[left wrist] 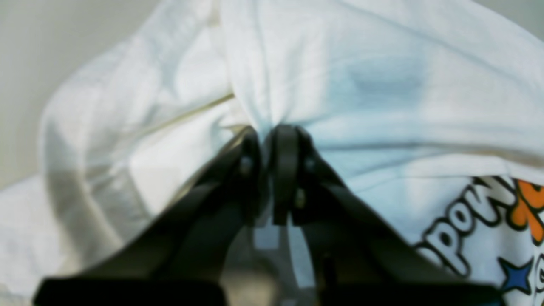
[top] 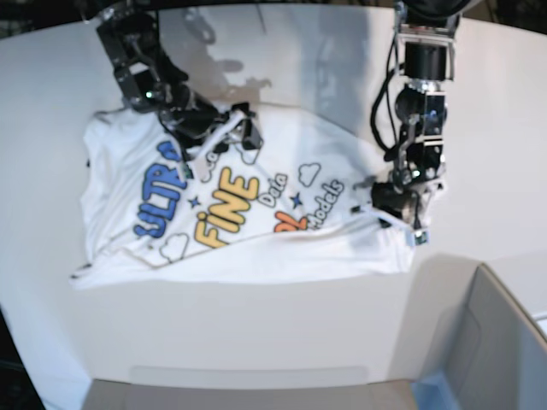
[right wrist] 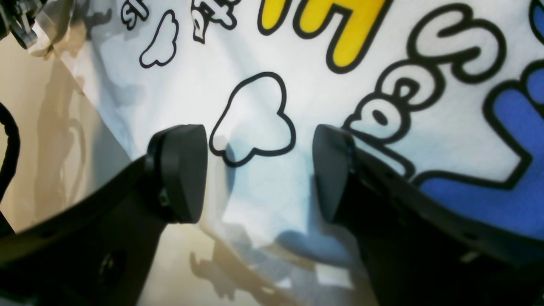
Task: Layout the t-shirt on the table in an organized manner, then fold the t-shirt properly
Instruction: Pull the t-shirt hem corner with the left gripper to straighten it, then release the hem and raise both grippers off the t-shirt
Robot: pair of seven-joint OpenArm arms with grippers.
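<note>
So the left gripper point(left wrist: 272, 140) is clenched tight on a pinched-up bunch of the t-shirt point(left wrist: 340, 85). In the left wrist view the two black fingertips point(left wrist: 285, 148) are pressed together with white cloth gathered right into the seam between them, and folds fan away from that pinch to both sides. Part of the print, an orange bit and a blue star point(left wrist: 516, 275), sits just right of the jaws there.

The right gripper point(right wrist: 259, 170) is the opposite: jaws spread wide, nothing between them. Its pads point(right wrist: 182, 170) hover over the printed front of the shirt, with a cloud outline point(right wrist: 255, 123) sitting in the gap, yellow lettering beyond that and a blue letter off to the right. The shirt's edge runs diagonally just left of the left-hand pad, with bare table point(right wrist: 51, 140) past it.

From the base view, the t-shirt point(top: 239, 231) lies print-up on the white table point(top: 273, 325), rumpled. The left gripper point(top: 400, 203) has the shirt's right-hand end, and the right gripper point(top: 209, 128) is over the far edge, near the blue lettering. A grey box point(top: 491, 342) sits at the near right corner, well apart from the shirt.
</note>
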